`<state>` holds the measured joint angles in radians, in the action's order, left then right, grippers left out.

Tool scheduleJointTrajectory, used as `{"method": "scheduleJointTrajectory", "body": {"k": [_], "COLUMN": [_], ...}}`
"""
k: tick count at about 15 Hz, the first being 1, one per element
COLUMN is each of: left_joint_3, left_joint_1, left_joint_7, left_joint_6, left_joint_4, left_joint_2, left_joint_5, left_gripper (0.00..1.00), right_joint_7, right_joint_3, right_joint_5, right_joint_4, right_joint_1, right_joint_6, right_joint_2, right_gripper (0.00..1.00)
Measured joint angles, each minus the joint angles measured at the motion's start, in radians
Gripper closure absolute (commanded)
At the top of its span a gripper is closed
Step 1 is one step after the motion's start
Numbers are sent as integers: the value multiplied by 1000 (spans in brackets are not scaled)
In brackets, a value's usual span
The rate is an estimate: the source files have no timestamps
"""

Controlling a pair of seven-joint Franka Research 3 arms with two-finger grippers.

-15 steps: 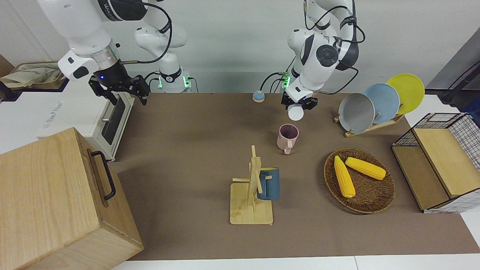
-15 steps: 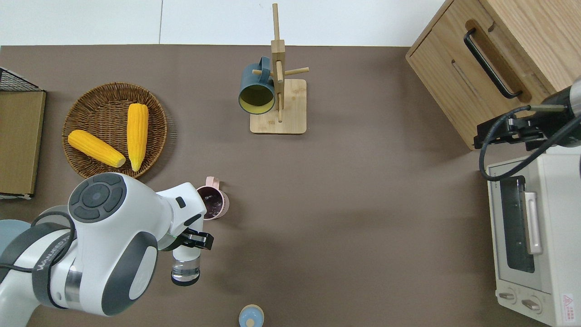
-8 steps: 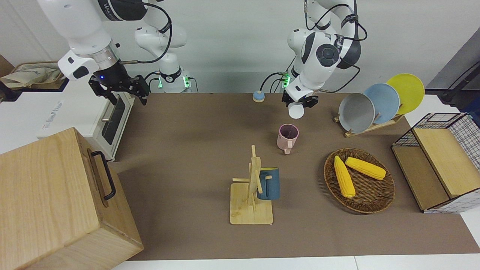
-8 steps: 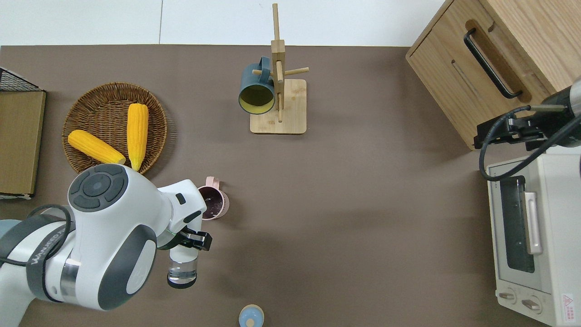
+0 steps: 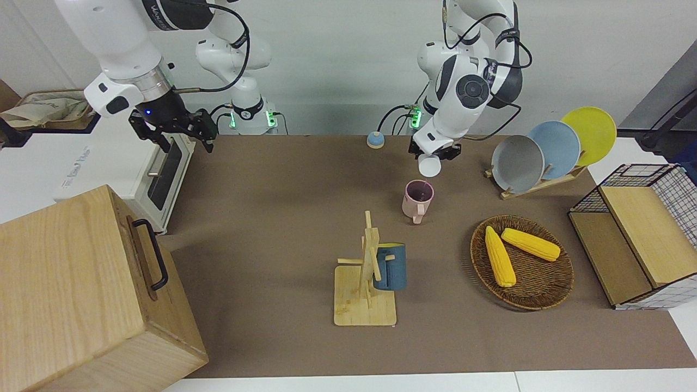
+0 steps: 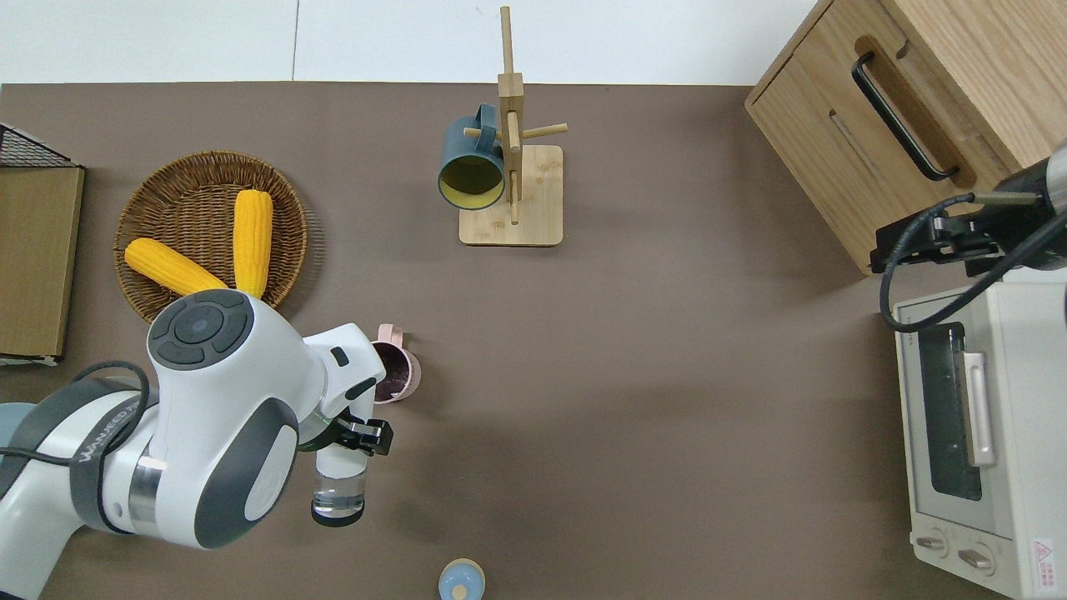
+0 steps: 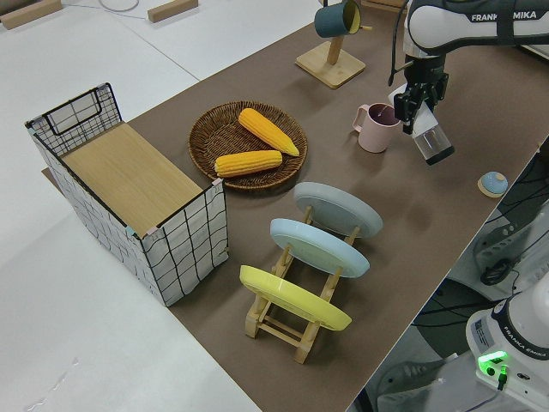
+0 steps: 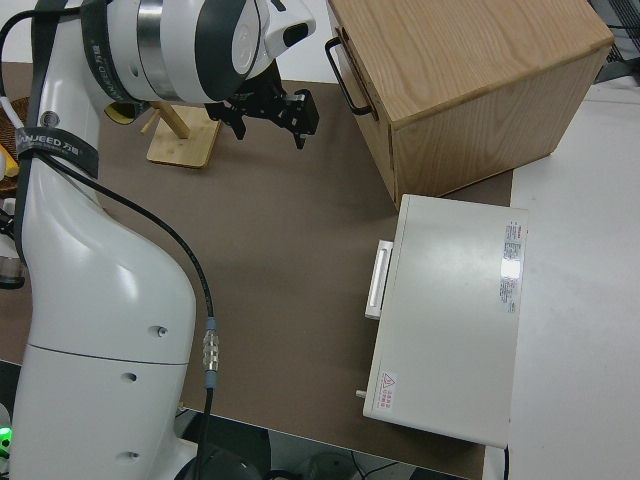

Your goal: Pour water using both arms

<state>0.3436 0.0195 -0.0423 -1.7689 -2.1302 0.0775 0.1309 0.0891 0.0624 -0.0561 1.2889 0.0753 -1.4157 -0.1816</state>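
The brown table (image 5: 272,179) spreads under me; at my right arm's end stand the wooden cabinet (image 5: 81,283) with its black handle, farther from me, and the white toaster oven (image 6: 975,433), nearer to me. At my left arm's end sits the wire crate (image 7: 137,197) with its wooden lid, and nearer to me than it the plate rack (image 7: 300,283) holds three plates on edge, grey, blue and yellow. The wicker basket (image 6: 158,183) lies beside the crate, toward the middle of the table, with two ears of corn (image 6: 250,237) in it, touching at one end. Toward the middle of the table, farther from me, the wooden mug tree (image 6: 510,167) carries a dark blue mug (image 6: 471,171) on a peg.

My right gripper (image 5: 182,130) is parked, its fingers spread apart. My left gripper (image 6: 354,435) is clamped on a white cylinder with a clear section and a black end; the cylinder is tilted, black end toward my base, and I hold it up over bare table just beside the pink mug (image 6: 393,373), on the side nearer to me. The pink mug stands upright, handle pointing away from me; a small blue knob (image 6: 461,579) rests on the table close to my base.
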Motion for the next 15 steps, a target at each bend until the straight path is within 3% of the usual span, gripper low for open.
{"method": "scheduleJointTrajectory", "body": {"k": [15], "left_joint_3": [2], "left_joint_1": [0], "left_joint_7": [-6], "left_joint_6": [13], "left_joint_4": [11], "left_joint_2": [0], "left_joint_5": [0], "left_gripper": [1000], "right_joint_7": [0], "right_joint_3": [0], "right_joint_5": [0], "right_joint_4": [0], "right_joint_1": [0], "right_joint_6": [0], "right_joint_2": [0], "right_gripper": [7]}}
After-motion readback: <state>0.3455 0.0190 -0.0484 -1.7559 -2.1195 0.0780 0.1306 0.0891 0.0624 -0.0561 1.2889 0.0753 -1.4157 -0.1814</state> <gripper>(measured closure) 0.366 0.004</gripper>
